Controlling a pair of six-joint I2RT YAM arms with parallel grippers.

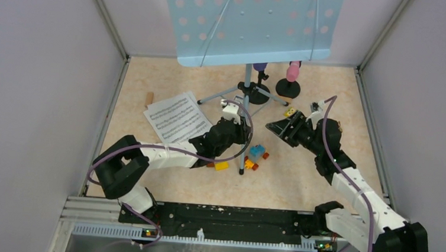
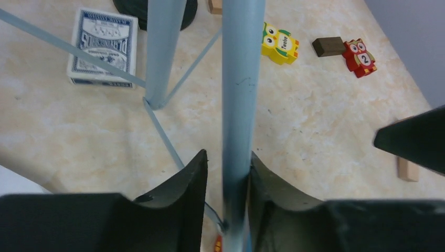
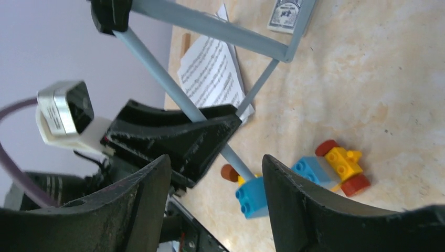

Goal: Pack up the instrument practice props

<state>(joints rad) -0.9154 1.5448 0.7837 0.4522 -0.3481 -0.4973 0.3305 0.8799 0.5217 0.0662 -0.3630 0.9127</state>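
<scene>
Left fingers (image 2: pixel 183 189) pinch a pale blue tripod leg (image 2: pixel 239 105) of the music desk (image 1: pixel 251 21), while right fingers (image 3: pixel 141 194), spread wide, hover at three o'clock of them above the tabletop (image 1: pixel 288 184). Toy bricks (image 1: pixel 256 155) lie at five o'clock, sheet-music pages (image 1: pixel 176 118) at nine. A blue-white card box (image 2: pixel 102 47) lies beside the legs. At one o'clock, beyond the tripod, a pink microphone (image 1: pixel 294 71) stands on its black holder (image 1: pixel 288 88).
</scene>
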